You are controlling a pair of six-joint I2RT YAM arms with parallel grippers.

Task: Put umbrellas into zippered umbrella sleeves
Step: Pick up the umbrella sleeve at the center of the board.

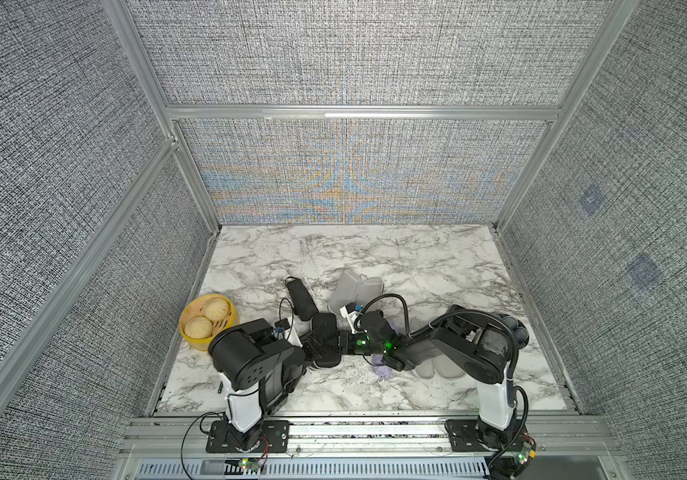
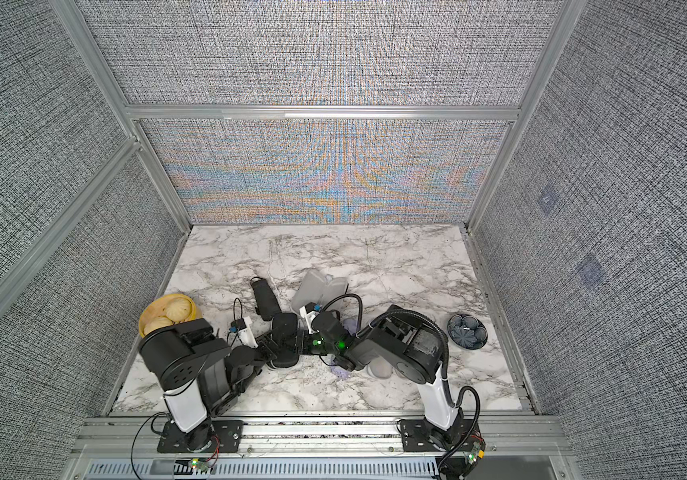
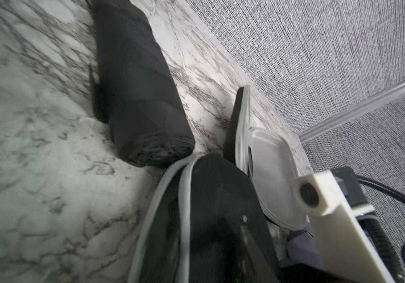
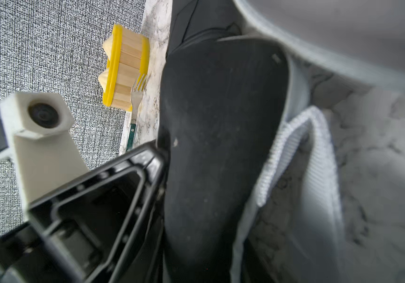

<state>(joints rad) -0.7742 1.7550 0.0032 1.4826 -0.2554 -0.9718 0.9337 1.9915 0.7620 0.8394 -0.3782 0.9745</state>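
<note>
Centre front of the marble table holds a black zippered sleeve, folded shut. The left gripper touches one long side, and the right gripper is at the opposite side. Whether either pair of jaws is spread or pinching the shell I cannot tell. A black umbrella lies bare just behind it, beside an open grey-lined sleeve. A lavender umbrella shows under the right arm. A bun basket stands far left.
</note>
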